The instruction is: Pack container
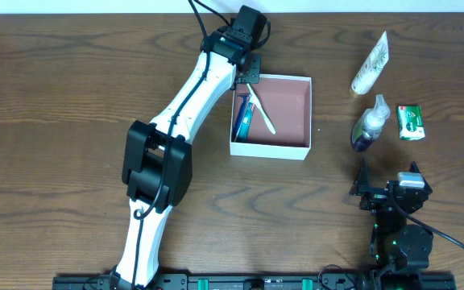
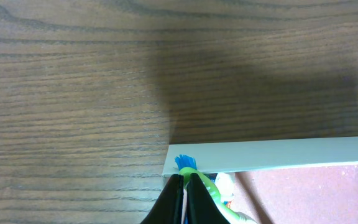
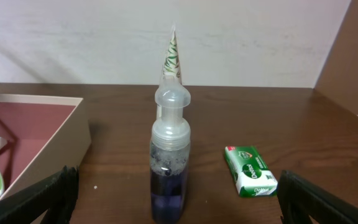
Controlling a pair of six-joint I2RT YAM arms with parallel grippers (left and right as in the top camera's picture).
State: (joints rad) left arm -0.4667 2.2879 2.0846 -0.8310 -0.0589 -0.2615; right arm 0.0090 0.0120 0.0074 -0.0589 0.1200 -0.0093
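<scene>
Pinching toothbrush (image 2: pixel 196 170) in left pincer (image 2: pixel 185 177) at container (image 2: pixel 272 154) corner, needing lowering flat inside before releasing; right pincer (image 3: pixel 176 193) hanging spread.

A dark wood-grain table (image 1: pixel 71 97) carries a shallow square white-walled cardboard container (image 1: pixel 269 150) near its middle. Well apart to the right lie a white tube (image 1: pixel 370 64), a clear bottle (image 1: pixel 370 125) with purple liquid, and a green soap bar (image 1: pixel 410 122).
</scene>
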